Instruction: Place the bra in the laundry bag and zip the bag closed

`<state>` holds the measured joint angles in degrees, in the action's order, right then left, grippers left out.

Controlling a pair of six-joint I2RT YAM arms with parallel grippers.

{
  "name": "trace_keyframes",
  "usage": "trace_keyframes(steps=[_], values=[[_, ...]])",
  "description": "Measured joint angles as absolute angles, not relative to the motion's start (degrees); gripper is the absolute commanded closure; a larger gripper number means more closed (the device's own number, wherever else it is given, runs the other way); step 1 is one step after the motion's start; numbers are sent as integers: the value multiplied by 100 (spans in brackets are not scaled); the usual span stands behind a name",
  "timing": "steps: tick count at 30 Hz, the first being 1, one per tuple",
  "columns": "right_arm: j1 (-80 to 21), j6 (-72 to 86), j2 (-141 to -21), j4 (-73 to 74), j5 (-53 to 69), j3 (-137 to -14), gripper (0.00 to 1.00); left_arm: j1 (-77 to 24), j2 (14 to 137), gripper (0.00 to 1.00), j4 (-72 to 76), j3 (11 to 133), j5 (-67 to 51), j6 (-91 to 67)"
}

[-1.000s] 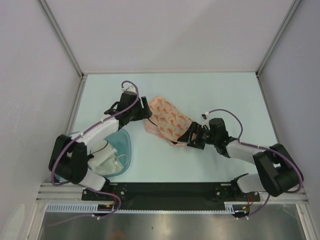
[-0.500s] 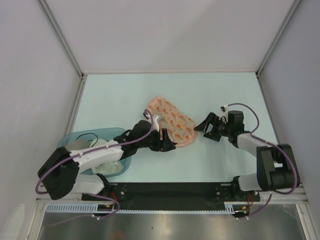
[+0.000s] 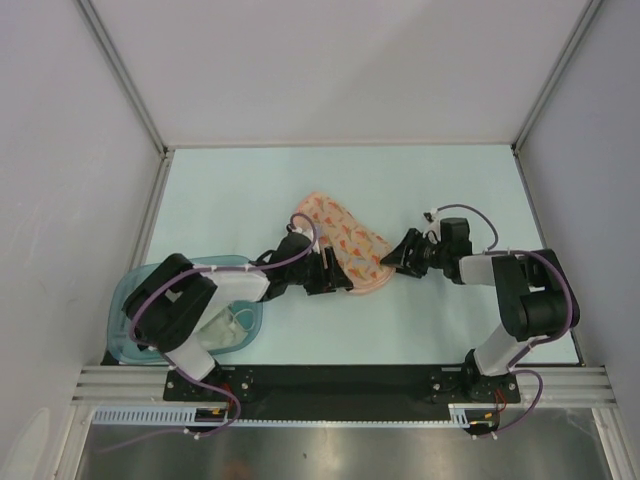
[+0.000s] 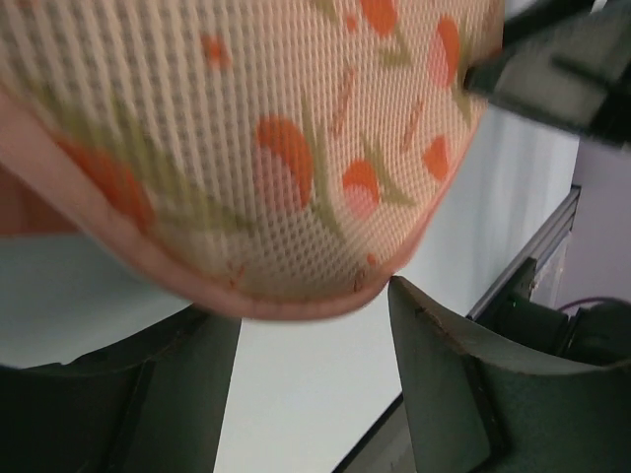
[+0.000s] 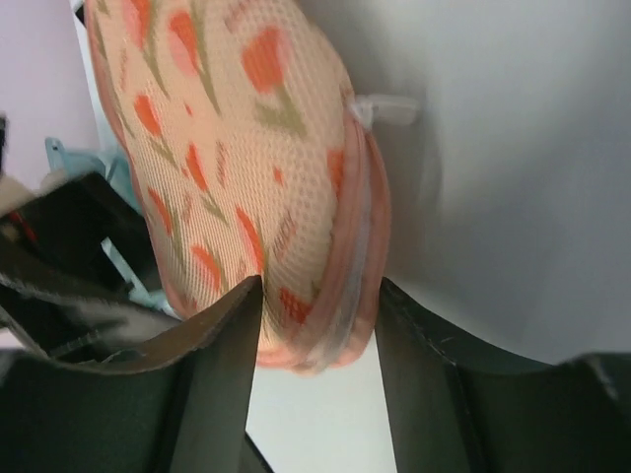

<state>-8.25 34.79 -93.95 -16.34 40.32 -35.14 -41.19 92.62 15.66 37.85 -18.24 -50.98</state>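
Observation:
The laundry bag (image 3: pixel 340 240), a peach-pink mesh pouch with orange print, lies mid-table with its shells together. The bra is hidden. My left gripper (image 3: pixel 335 280) is open at the bag's near edge. In the left wrist view the bag (image 4: pixel 296 148) hangs just above the spread, empty gripper (image 4: pixel 304 305). My right gripper (image 3: pixel 397 255) is at the bag's right end. In the right wrist view that gripper (image 5: pixel 318 286) is open, with the bag's zipped rim (image 5: pixel 355 246) between its fingers. A white zip tab (image 5: pixel 389 106) sticks out of the rim.
A translucent teal tub (image 3: pixel 130 300) holding a white garment (image 3: pixel 215 330) stands at the near left, under the left arm. Grey walls close in the table on three sides. A black rail runs along the near edge.
My left arm swung from the bag's far-left side round to its near edge. My right gripper drew back right, then came in again at the bag's right end.

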Motion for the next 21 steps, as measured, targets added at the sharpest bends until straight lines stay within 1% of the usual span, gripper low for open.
trace_keyframes(steps=[4, 6, 8, 11, 12, 14, 15, 16, 20, 21], values=[[-1048, 3850, -9286, -2141, 3968, -2934, 50, -3835, 9751, 35, 1337, 4346, -1874, -4886], [-1291, 4176, -9045, -2519, 3806, -2543, 52, -3706, 9953, 35, 1205, 4600, -1883, -4698], [-1614, 4497, -8877, -2869, 3577, -2215, 52, -3603, 10145, 35, 915, 4928, -1868, -4405], [-2283, 4984, -8729, -3299, 3216, -1894, 48, -3503, 10462, 35, 399, 5583, -1804, -3885], [-2541, 5122, -8735, -3415, 3124, -1870, 44, -3461, 10593, 35, 143, 5889, -1772, -3651], [-2934, 5358, -8783, -3629, 3041, -1865, 38, -3361, 10772, 34, -169, 6320, -1649, -3293], [-3070, 5443, -8807, -3728, 3048, -1865, 33, -3271, 10844, 33, -379, 6541, -1511, -3092], [-3140, 5500, -8820, -3804, 3083, -1865, 31, -3190, 10855, 31, -491, 6637, -1420, -2982], [-2891, 5492, -8665, -3677, 3308, -1865, 19, -2731, 10689, 29, -847, 6667, -991, -2635], [-2727, 5384, -8503, -3476, 3350, -1876, 12, -2641, 10584, 30, -921, 6608, -908, -2585]])
